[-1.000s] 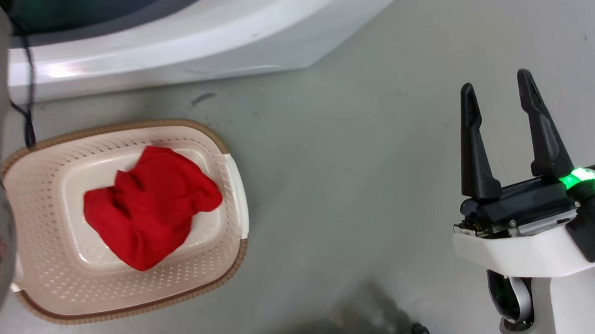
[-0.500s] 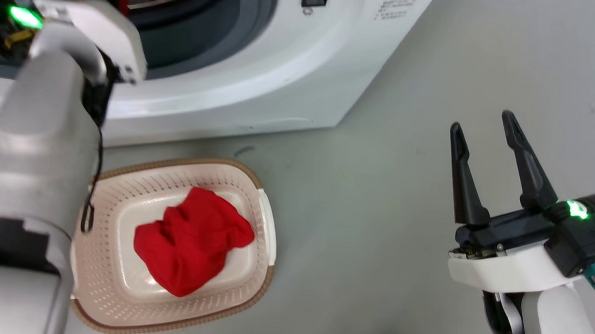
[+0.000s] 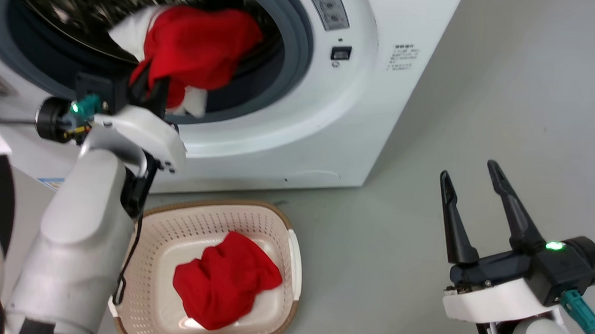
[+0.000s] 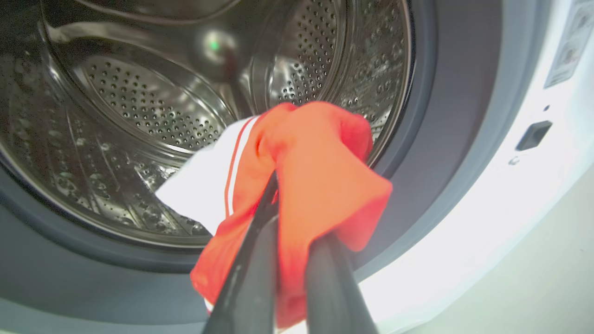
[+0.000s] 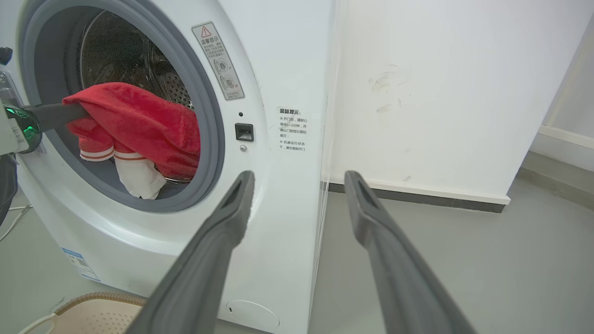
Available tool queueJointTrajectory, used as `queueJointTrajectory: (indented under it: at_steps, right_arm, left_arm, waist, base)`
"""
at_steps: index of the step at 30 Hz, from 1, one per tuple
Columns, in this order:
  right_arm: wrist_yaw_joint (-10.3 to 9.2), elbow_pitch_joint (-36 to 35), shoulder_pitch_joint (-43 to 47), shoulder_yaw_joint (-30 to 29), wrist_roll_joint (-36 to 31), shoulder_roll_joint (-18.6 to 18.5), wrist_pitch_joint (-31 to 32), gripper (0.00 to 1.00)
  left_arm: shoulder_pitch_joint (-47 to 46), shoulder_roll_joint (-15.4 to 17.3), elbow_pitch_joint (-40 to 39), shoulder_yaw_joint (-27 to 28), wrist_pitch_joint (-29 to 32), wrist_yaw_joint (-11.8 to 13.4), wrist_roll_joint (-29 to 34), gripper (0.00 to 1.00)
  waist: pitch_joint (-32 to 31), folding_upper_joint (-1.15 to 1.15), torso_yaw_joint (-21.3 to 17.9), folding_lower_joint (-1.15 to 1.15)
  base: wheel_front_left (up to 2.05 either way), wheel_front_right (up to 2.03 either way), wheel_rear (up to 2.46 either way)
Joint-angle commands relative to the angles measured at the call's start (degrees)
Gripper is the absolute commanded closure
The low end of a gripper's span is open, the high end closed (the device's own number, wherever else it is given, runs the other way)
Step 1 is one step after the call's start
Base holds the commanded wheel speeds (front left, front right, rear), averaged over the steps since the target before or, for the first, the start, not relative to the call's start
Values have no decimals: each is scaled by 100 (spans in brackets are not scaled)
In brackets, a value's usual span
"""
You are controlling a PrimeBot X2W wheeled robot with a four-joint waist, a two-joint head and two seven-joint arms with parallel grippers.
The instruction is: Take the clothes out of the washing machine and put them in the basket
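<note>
Clothes: one red garment (image 3: 225,279) lies in the basket (image 3: 215,203), lower centre; a second garment (image 3: 197,47) hangs at the washing machine (image 3: 329,138) porthole, upper left, pinched in the left gripper (image 3: 150,88), not yet carried over. Fingers of the right gripper (image 3: 469,169) stand spread.

My head camera looks down on the washing machine (image 3: 361,89); both wrist cameras face its porthole (image 5: 116,60), left nearest.

Smooth grey floor (image 3: 456,93); the white washing machine (image 3: 339,138) stands on it; the cream basket (image 3: 255,224) sits just before the machine; a faint dark mark (image 3: 281,203) beside its rim, perhaps a scuff.
</note>
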Motion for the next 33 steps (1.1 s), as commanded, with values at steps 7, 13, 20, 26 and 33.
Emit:
queueJointTrajectory:
  at_steps: [7, 13, 20, 26, 33]
  right_arm:
    - [-4, 108, 459, 49, -60, 3, -11, 0]
    - [-4, 136, 644, 36, -82, 3, -11, 0]
    - [-4, 163, 812, 37, -66, 3, -11, 0]
    - [-4, 174, 866, 48, -60, 3, -11, 0]
    - [-4, 169, 817, 26, -86, 3, -11, 0]
  left_arm:
    - [1288, 95, -1520, 197, -44, 206, 11, 100]
    - [1858, 226, -2364, 232, 65, 388, -4, 100]
    - [2532, 437, -3583, 317, 375, 677, -19, 100]
    - [2899, 569, -4412, 363, 605, 869, 4, 100]
    - [3221, 594, -4894, 267, 749, 979, 31, 100]
  waist:
    - [-821, 0, 278, 1]
    - [-1067, 0, 344, 1]
    - [-1228, 0, 417, 1]
    - [-1274, 0, 452, 1]
    - [-1180, 0, 453, 1]
  base:
    - [0, 0, 0]
    - [0, 0, 0]
    - [0, 0, 0]
    - [0, 0, 0]
    - [0, 0, 0]
